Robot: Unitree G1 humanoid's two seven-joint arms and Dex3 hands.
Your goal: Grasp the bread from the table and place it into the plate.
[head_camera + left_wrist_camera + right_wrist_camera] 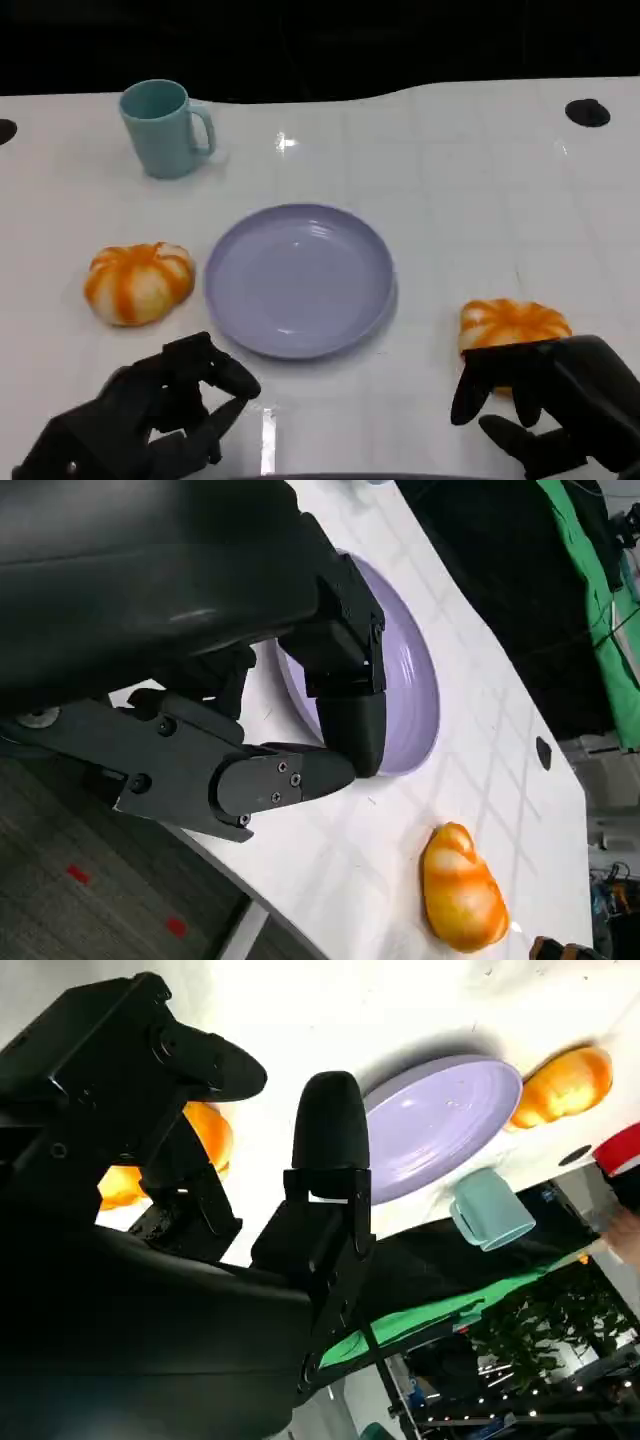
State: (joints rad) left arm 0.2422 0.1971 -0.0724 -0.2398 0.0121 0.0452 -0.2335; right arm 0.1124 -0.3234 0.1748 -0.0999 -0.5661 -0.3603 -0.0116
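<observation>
A lavender plate (300, 278) lies in the middle of the white table with nothing on it. One orange-and-white bread (140, 282) sits just left of the plate. A second bread (512, 325) sits to the plate's right. My right hand (560, 400) hovers at that bread's near side with fingers closed, and the bread (210, 1135) shows behind those fingers (330, 1120), not gripped. My left hand (150, 415) is low at the front left, fingers closed, holding nothing. The left wrist view shows the plate (410, 680) and the right-side bread (462, 890) beyond my left hand (250, 710).
A teal mug (165, 128) stands at the back left, handle to the right. Two black round marks (587, 112) sit near the table's far edge, beyond which it is dark. The right wrist view shows the mug (490, 1210) and the far bread (565, 1085).
</observation>
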